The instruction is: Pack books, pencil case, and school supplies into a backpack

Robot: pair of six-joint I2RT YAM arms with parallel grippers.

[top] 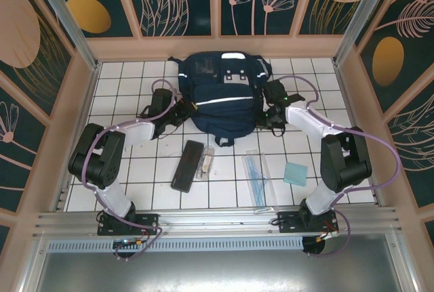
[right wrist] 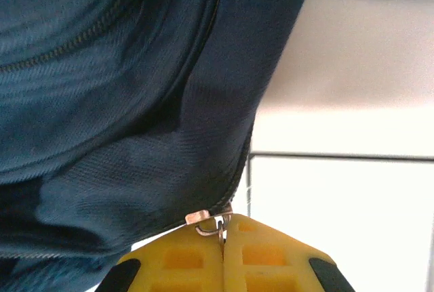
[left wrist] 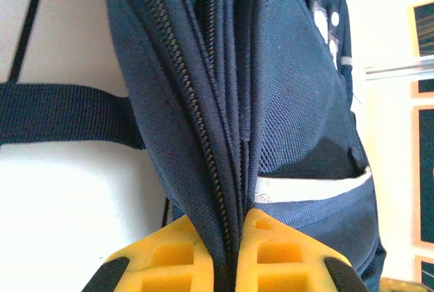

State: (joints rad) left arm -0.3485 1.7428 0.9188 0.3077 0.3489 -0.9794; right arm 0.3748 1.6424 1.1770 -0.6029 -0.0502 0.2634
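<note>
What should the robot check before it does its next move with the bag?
1. Fabric beside the zipper pinched in left claw, holding the backpack: ok.
2. Metal zipper pull pinched in right claw: ok.
3. Dark strap clear of left claw: ok.
4. Black pencil case, ruler set and pad lying on the tiles, apart from both arms: ok.
5. Wide opening in backpack for packing: not yet.
</note>
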